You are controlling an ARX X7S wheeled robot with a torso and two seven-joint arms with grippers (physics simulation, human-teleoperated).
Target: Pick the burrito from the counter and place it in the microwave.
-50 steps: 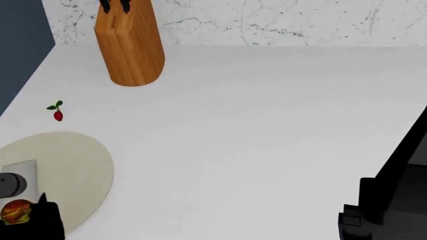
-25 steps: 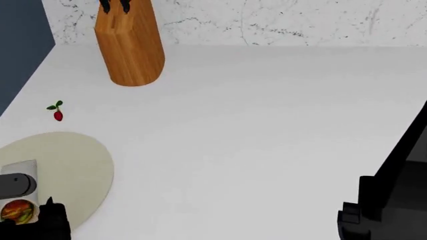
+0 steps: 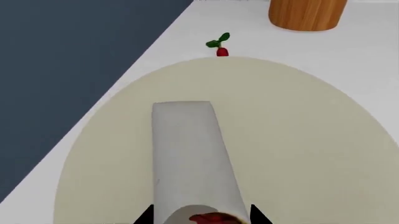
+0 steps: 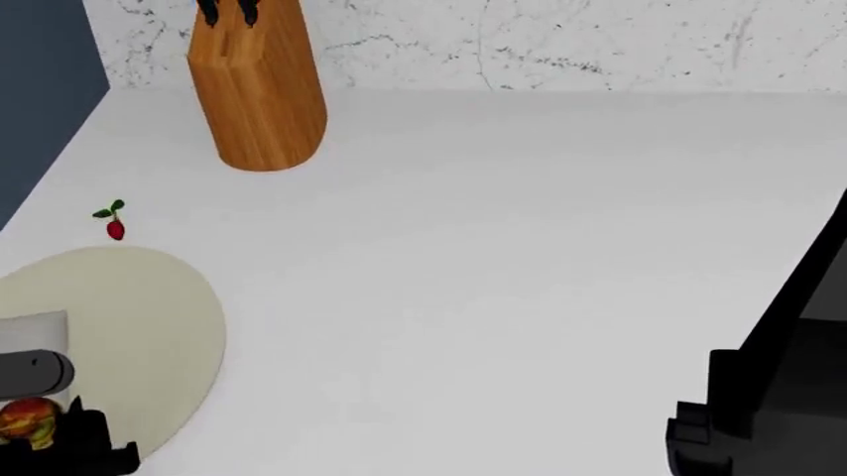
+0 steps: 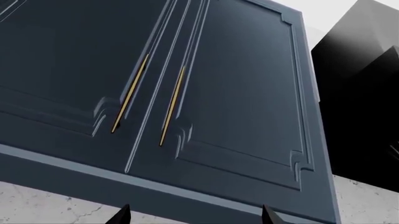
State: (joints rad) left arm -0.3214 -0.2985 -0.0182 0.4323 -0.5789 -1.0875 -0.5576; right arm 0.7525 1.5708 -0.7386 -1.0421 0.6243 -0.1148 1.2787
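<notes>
The burrito is a pale grey roll lying on the beige plate, its red and orange cut end toward my left gripper. The two dark fingertips press against its sides at that end, so the gripper is shut on it. In the head view the burrito and left gripper are at the lower left corner of the white counter. My black right arm shows at the right edge. My right gripper is open and empty, facing blue-grey cabinet doors.
A tiny red radish lies just beyond the plate. A wooden knife block stands at the back left against the marble wall. The counter's left edge runs close beside the plate. A dark part of my right arm shows at lower right.
My left gripper has dropped lower in the head view. The plate's far edge has shifted slightly toward the radish. The right arm has barely moved.
</notes>
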